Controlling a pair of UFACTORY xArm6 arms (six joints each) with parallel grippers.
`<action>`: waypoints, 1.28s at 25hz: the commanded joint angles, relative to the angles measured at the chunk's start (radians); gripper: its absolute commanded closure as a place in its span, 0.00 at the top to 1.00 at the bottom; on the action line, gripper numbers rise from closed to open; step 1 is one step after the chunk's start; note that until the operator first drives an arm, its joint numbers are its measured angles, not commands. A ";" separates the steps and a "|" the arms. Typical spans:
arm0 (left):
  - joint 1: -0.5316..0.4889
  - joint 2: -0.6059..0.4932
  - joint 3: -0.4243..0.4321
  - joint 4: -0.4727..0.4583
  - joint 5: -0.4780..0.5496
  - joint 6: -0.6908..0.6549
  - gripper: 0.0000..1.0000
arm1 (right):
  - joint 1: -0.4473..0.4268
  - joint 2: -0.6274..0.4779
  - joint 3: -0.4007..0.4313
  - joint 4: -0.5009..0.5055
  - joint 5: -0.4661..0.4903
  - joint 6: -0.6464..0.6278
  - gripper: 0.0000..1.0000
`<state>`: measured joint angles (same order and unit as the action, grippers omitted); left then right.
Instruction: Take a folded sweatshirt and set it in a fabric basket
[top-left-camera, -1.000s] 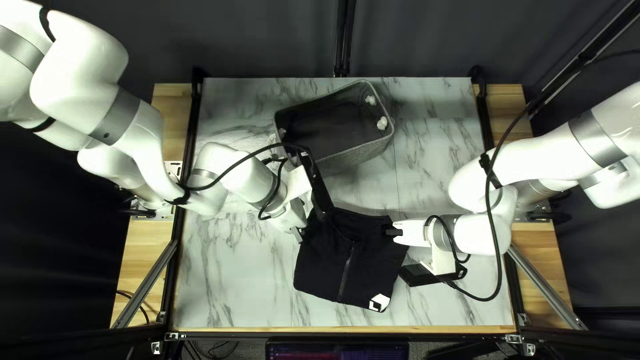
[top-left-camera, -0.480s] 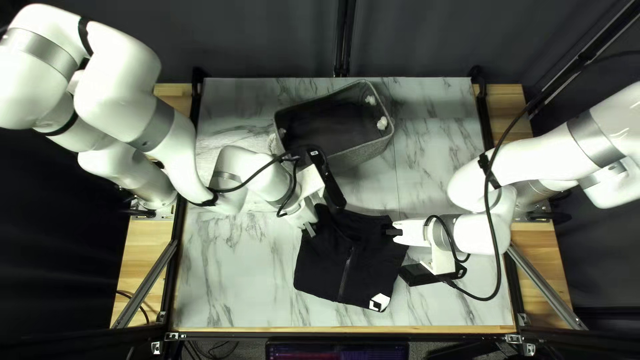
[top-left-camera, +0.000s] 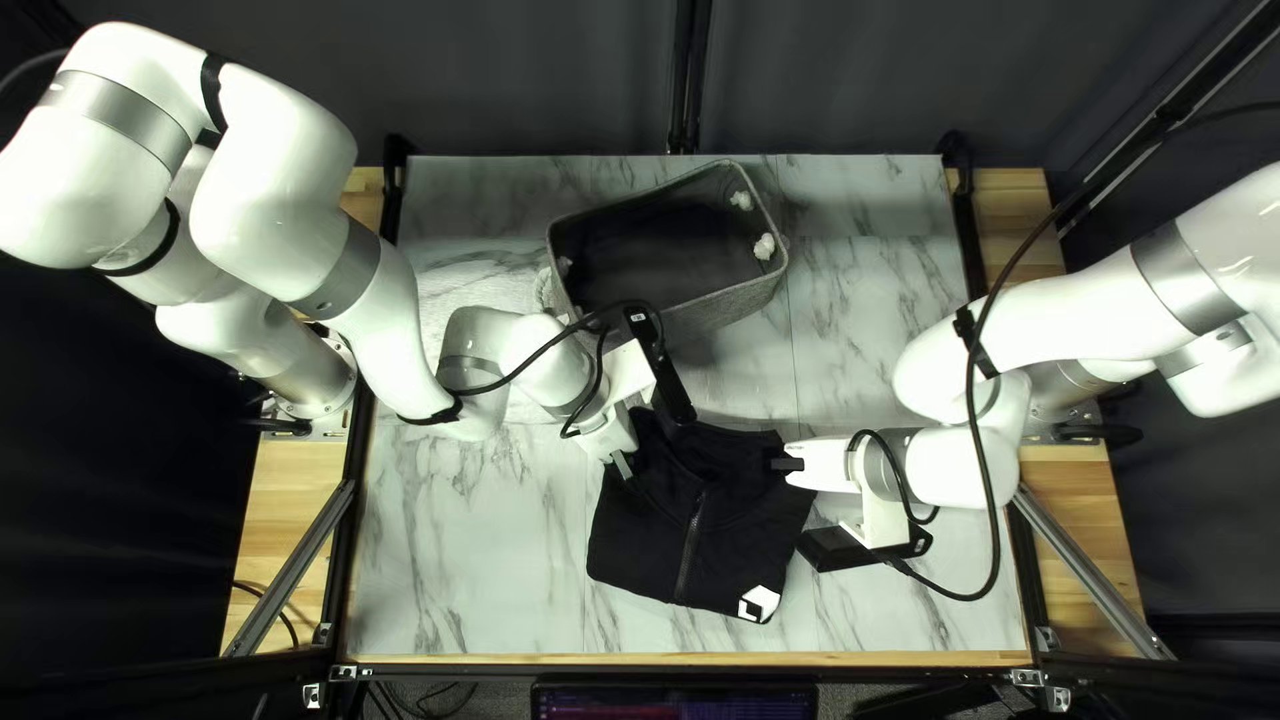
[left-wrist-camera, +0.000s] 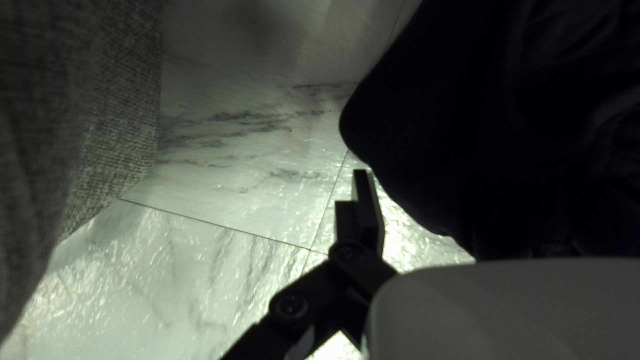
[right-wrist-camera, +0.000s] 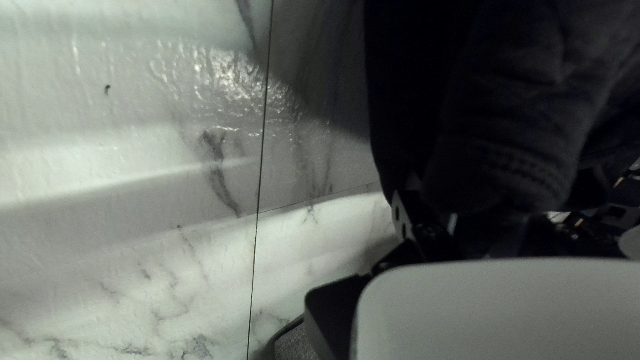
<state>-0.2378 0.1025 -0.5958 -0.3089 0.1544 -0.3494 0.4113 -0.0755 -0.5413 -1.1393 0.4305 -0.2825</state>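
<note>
At its far side, the sweatshirt (top-left-camera: 647,540) is partly hidden by the left gripper (top-left-camera: 623,466) and right gripper (top-left-camera: 787,464); neither's jaw state can be told

Blk. sweatshirt (left-wrist-camera: 427,120), rounded edge, noted ahead of & beside L gripper (top-left-camera: 624,460); contact w/ it can't be confirmed. Opp. side: gray woven basket (left-wrist-camera: 113,120), apart from sweatshirt, w/ marbled tabletop (left-wrist-camera: 233,147) btwn. Thin seams (left-wrist-camera: 213,224) meet nr. gripper. Tabletop surf. shows gray veining, bright glare. Sweatshirt detail mostly lost, too dark.
</note>
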 commanded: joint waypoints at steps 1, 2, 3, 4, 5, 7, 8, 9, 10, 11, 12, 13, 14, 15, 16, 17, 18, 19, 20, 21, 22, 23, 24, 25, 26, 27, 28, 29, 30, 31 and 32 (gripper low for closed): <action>-0.006 0.001 0.000 -0.050 -0.003 0.047 1.00 | 0.000 -0.001 0.001 -0.002 -0.001 0.000 0.00; -0.009 0.007 -0.005 -0.058 -0.002 0.055 1.00 | -0.001 0.000 0.002 -0.003 -0.001 0.001 0.00; -0.010 0.014 -0.013 -0.067 0.000 0.064 1.00 | -0.001 0.000 0.001 -0.003 0.000 0.002 0.00; -0.011 0.019 -0.020 -0.077 0.003 0.074 1.00 | -0.001 0.000 0.001 -0.003 0.000 0.002 0.00; -0.012 0.027 -0.027 -0.087 0.004 0.085 1.00 | 0.000 0.000 0.001 -0.003 0.001 0.002 0.00; -0.012 0.038 -0.038 -0.122 0.008 0.124 1.00 | 0.001 0.001 -0.001 -0.001 0.002 0.001 0.00; -0.012 0.040 -0.040 -0.129 0.009 0.132 1.00 | 0.002 0.002 -0.001 -0.001 0.003 0.001 0.00; -0.011 0.041 -0.042 -0.137 0.011 0.141 1.00 | 0.002 0.002 -0.002 -0.001 0.003 0.001 0.00; -0.012 0.042 -0.044 -0.141 0.011 0.145 1.00 | 0.002 0.002 -0.002 -0.001 0.003 0.001 0.00; -0.013 0.044 -0.044 -0.151 0.010 0.156 1.00 | 0.001 0.004 -0.002 -0.002 0.002 0.001 0.00; -0.014 0.045 -0.044 -0.162 0.008 0.166 1.00 | 0.000 0.005 -0.003 -0.002 0.001 0.001 0.00; -0.016 0.046 -0.043 -0.174 0.008 0.176 1.00 | 0.000 0.006 -0.003 -0.003 0.000 0.001 0.00; -0.017 0.048 -0.044 -0.193 0.008 0.194 1.00 | -0.001 0.007 -0.004 -0.003 0.000 0.001 0.00; -0.018 0.049 -0.045 -0.206 0.010 0.207 1.00 | -0.001 0.008 -0.004 -0.003 -0.001 0.001 0.00; -0.019 0.049 -0.047 -0.229 0.013 0.230 1.00 | -0.001 0.008 -0.005 -0.002 -0.001 0.000 0.00; -0.019 0.048 -0.047 -0.244 0.017 0.246 0.92 | 0.000 0.008 -0.005 -0.001 -0.001 -0.001 0.00; -0.019 0.048 -0.050 -0.261 0.024 0.267 0.69 | 0.000 0.008 -0.005 -0.001 -0.001 -0.001 0.00; -0.018 0.048 -0.054 -0.271 0.032 0.280 0.30 | 0.000 0.009 -0.006 -0.002 -0.001 0.000 0.00; -0.017 0.049 -0.058 -0.276 0.037 0.287 0.04 | -0.001 0.010 -0.006 -0.003 -0.002 0.000 0.00; -0.016 0.052 -0.065 -0.276 0.047 0.292 0.00 | -0.002 0.011 -0.006 -0.005 -0.004 0.002 0.00; -0.015 0.053 -0.070 -0.269 0.055 0.290 0.00 | -0.003 0.011 -0.005 -0.005 -0.005 0.002 0.00; -0.014 0.053 -0.074 -0.261 0.060 0.285 0.00 | -0.004 0.011 -0.005 -0.006 -0.005 0.002 0.00; -0.013 0.052 -0.079 -0.248 0.068 0.278 0.00 | -0.006 0.010 -0.003 -0.008 -0.007 0.003 0.00; -0.013 0.051 -0.080 -0.241 0.071 0.273 0.00 | -0.006 0.009 -0.002 -0.010 -0.008 0.004 0.00; -0.014 0.045 -0.082 -0.218 0.079 0.253 0.00 | -0.008 0.008 0.000 -0.015 -0.009 0.008 0.00; -0.015 0.040 -0.081 -0.205 0.082 0.242 0.00 | -0.010 0.007 0.001 -0.019 -0.011 0.011 0.00; -0.017 0.034 -0.078 -0.196 0.084 0.234 0.00 | -0.011 0.007 0.002 -0.022 -0.012 0.014 0.00; -0.020 0.029 -0.075 -0.192 0.085 0.231 0.00 | -0.012 0.006 0.003 -0.024 -0.012 0.015 0.00; -0.023 0.025 -0.071 -0.191 0.084 0.229 0.00 | -0.013 0.006 0.003 -0.025 -0.013 0.016 0.00; -0.029 0.014 -0.064 -0.186 0.084 0.224 0.00 | -0.014 0.004 0.006 -0.026 -0.013 0.017 0.00; -0.037 -0.003 -0.053 -0.177 0.083 0.211 0.00 | -0.016 -0.002 0.009 -0.023 -0.011 0.014 0.00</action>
<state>-0.2607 0.1254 -0.6655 -0.5009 0.2377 -0.1195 0.3978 -0.0712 -0.5367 -1.1636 0.4185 -0.2670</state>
